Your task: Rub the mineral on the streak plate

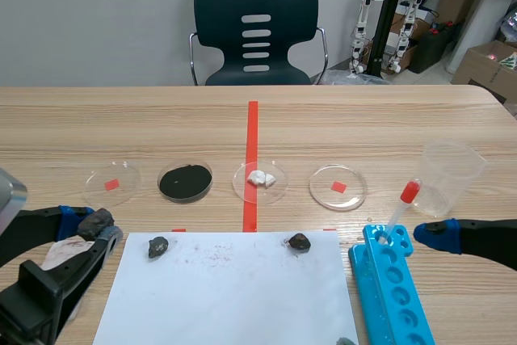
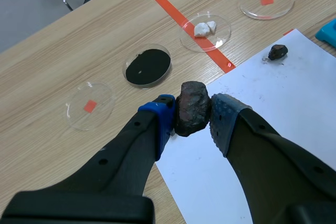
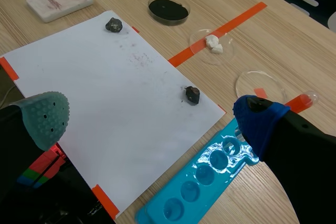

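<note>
With the left gripper [image 2: 192, 116] pinched on the dark reddish mineral [image 2: 191, 103] at the scene's lower left, close by the white streak plate [image 3: 59, 2], and the right gripper [image 3: 152, 118] wide open, empty, lower right, press down and drag firmly.

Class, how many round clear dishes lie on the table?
4, in a row: left dish, empty; black-powder dish; white-lump dish; right dish, empty. None seems hidden.

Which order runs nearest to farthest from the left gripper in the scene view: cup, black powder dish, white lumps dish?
1. Black powder dish, left of centre.
2. White lumps dish, centre of the row.
3. Cup, far right.
</note>
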